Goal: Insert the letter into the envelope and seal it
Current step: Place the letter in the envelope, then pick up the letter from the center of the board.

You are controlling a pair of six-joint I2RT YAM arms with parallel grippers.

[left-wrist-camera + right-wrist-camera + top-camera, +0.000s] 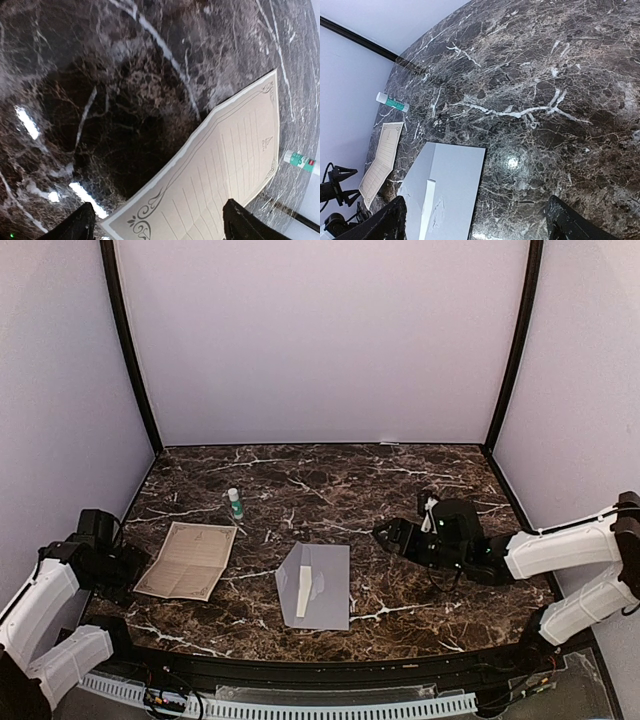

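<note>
On the dark marble desk [330, 475] four loose things are counted: one tan sheet, one glue stick, one envelope and one white strip.

At the left edge the left arm [45, 605] is seen. Its jaws are spread wide just beside the tan sheet [187, 560], and nothing is held between them. That bordered, lined sheet is laid flat near the left edge.

Behind it, towards the back-left corner, the glue stick [235, 504] is set apart from the sheet.

Midway along the near edge the envelope [325, 590] is laid flat, its left part shaded darker along a crease. The white strip [304, 592] is laid on it; it may be folded paper, but that cannot be told.

Towards the right edge the right arm [560, 550] is stretched low over the desk. Its jaws are spread and empty, apart from the envelope.
</note>
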